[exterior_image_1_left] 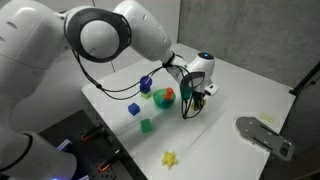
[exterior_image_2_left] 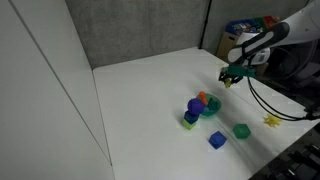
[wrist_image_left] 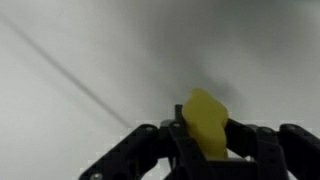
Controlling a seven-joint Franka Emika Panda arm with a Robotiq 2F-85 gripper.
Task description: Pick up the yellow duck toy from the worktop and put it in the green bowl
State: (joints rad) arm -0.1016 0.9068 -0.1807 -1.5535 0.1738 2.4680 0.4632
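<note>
My gripper (wrist_image_left: 207,140) is shut on the yellow duck toy (wrist_image_left: 204,115), a lumpy yellow figure that sticks out between the black fingers in the wrist view. In both exterior views the gripper (exterior_image_1_left: 198,93) (exterior_image_2_left: 230,78) hangs well above the white worktop, a short way to the side of the green bowl (exterior_image_1_left: 157,98) (exterior_image_2_left: 213,110). The bowl is small and light green and holds an orange piece (exterior_image_1_left: 168,95). The duck shows as a small yellow piece between the fingers in the exterior views.
Around the bowl lie a purple piece (exterior_image_1_left: 146,83), a blue cube (exterior_image_1_left: 134,109) (exterior_image_2_left: 217,140), a green cube (exterior_image_1_left: 146,125) (exterior_image_2_left: 241,131) and a flat yellow star (exterior_image_1_left: 170,158) (exterior_image_2_left: 271,121). A grey metal bracket (exterior_image_1_left: 264,136) sits at the worktop's edge.
</note>
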